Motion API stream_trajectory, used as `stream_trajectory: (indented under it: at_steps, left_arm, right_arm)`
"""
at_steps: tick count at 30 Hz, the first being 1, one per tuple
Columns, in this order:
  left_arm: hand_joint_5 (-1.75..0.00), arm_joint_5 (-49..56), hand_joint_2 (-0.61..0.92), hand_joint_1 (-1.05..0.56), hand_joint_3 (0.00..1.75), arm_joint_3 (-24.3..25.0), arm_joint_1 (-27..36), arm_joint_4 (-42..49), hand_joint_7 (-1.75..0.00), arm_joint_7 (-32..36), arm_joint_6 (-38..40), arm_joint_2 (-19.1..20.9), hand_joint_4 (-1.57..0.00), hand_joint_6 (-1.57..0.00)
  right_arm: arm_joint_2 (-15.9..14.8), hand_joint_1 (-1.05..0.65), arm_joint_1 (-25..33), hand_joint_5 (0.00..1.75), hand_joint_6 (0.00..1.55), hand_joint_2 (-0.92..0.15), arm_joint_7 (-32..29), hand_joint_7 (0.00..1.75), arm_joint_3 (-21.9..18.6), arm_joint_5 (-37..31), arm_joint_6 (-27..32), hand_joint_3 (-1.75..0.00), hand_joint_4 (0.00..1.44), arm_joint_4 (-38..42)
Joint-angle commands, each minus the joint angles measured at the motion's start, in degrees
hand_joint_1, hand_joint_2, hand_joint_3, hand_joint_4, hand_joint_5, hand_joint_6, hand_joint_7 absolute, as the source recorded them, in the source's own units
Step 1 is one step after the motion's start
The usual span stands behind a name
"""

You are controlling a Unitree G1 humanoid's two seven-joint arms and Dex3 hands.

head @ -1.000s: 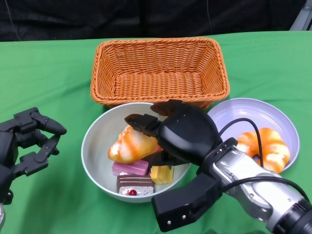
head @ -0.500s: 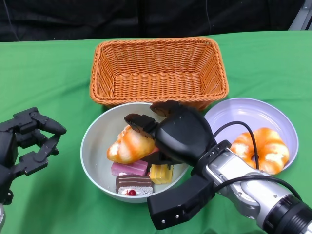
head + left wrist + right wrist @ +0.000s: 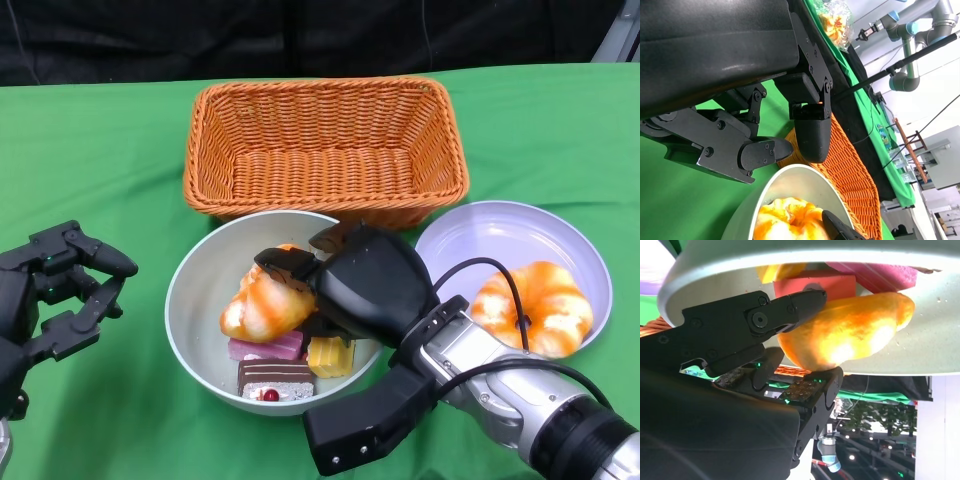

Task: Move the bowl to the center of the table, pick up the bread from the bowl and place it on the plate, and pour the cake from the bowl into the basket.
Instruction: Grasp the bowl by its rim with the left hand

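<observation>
Desk [image 3: 120,130] in green cloth, with the basket [image 3: 325,150] sitting just behind the bowl [image 3: 200,285]. The bowl is lying near desk centre, so that step looks done. The plate [image 3: 470,240], just right of the bowl, is already carrying one bread roll [image 3: 535,305]. The right hand [image 3: 365,285] is dropping lower into the bowl than a second ago and its fingers [image 3: 790,307] are closing around the bread [image 3: 265,300] (wrist view shows contact on both sides). The bread is tipping slightly but hasn't been lifted out, so the grasp is forming. Cake pieces [image 3: 275,378] are lying under it at the bowl's near side. The left hand [image 3: 50,290], left of the bowl, is idling with fingers closed, holding nothing.
</observation>
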Motion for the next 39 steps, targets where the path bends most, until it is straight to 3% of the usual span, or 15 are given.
stream_trajectory:
  at_steps: [1,6,10,13,18,21,24,31,37,39]
  left_arm:
    - [-1.42,0.09,0.78,-0.04,0.61,0.11,0.42,-0.28,-1.11,0.91,-0.41,0.38,-0.81,-0.81]
    - [-1.41,0.09,0.77,-0.04,0.63,0.11,0.54,-0.46,-1.11,0.90,-0.50,0.35,-0.81,-0.81]
    - [-1.41,0.18,0.77,-0.04,0.65,0.10,0.61,-0.47,-1.11,0.83,-0.67,0.51,-0.81,-0.81]
    - [-1.41,0.02,0.77,-0.04,0.65,0.14,0.54,-0.38,-1.11,0.68,-0.66,0.51,-0.81,-0.81]
    - [-1.41,0.20,0.77,-0.04,0.65,0.15,0.53,-0.36,-1.11,0.88,-0.54,0.56,-0.81,-0.81]
    - [-1.42,0.68,0.76,-0.05,0.66,0.15,0.53,-0.34,-1.11,1.32,-0.51,0.65,-0.81,-0.81]
    - [-1.42,0.63,0.76,-0.06,0.66,0.16,0.44,-0.22,-1.12,1.35,-0.45,0.70,-0.81,-0.81]
    - [-1.44,0.44,0.75,-0.05,0.69,0.18,0.13,0.08,-1.14,1.28,-0.32,0.76,-0.81,-0.80]
    - [-1.44,0.08,0.73,-0.05,0.71,0.26,0.00,0.46,-1.14,0.94,-0.33,0.77,-0.81,-0.80]
    - [-1.44,0.12,0.73,-0.05,0.71,0.27,0.12,0.01,-1.14,1.13,0.40,0.74,-0.81,-0.80]
  right_arm:
    - [-0.02,-0.36,-1.35,0.22,1.06,-0.91,-1.91,0.11,0.27,1.10,-1.78,0.00,1.08,2.16]
    - [0.24,-0.35,-1.66,0.29,1.13,-0.90,-2.92,0.10,0.18,1.78,-2.83,0.00,1.13,3.21]
    - [0.11,-0.34,-1.65,0.90,1.20,-0.89,-3.08,0.04,-0.49,3.57,-4.26,0.00,0.90,3.03]
    - [0.05,-0.35,-1.30,1.10,1.19,-0.91,-1.43,0.03,-1.54,5.71,-4.94,0.00,0.81,2.16]
    - [-0.08,-0.35,-0.06,1.14,1.18,-0.92,0.76,0.03,-3.47,9.16,-5.84,-0.01,0.77,-0.20]
    - [-0.43,-0.34,2.12,1.00,1.18,-0.86,3.19,0.02,-6.45,13.59,-6.89,-0.01,0.83,-4.37]
    - [-1.24,-0.31,3.82,1.18,1.18,-0.91,5.15,0.01,-7.94,15.08,-6.29,-0.01,0.77,-8.64]
    - [-2.68,-0.24,9.49,1.27,1.20,-0.91,11.41,0.02,-12.17,19.30,-5.02,0.00,0.74,-20.19]
    - [-3.54,-0.23,13.73,1.11,1.20,-0.92,15.07,0.02,-14.86,21.26,-4.01,-0.01,0.79,-27.67]
    - [-4.12,-0.21,15.55,1.13,1.21,-0.91,15.09,0.02,-16.23,22.02,-4.50,-0.01,0.82,-30.16]
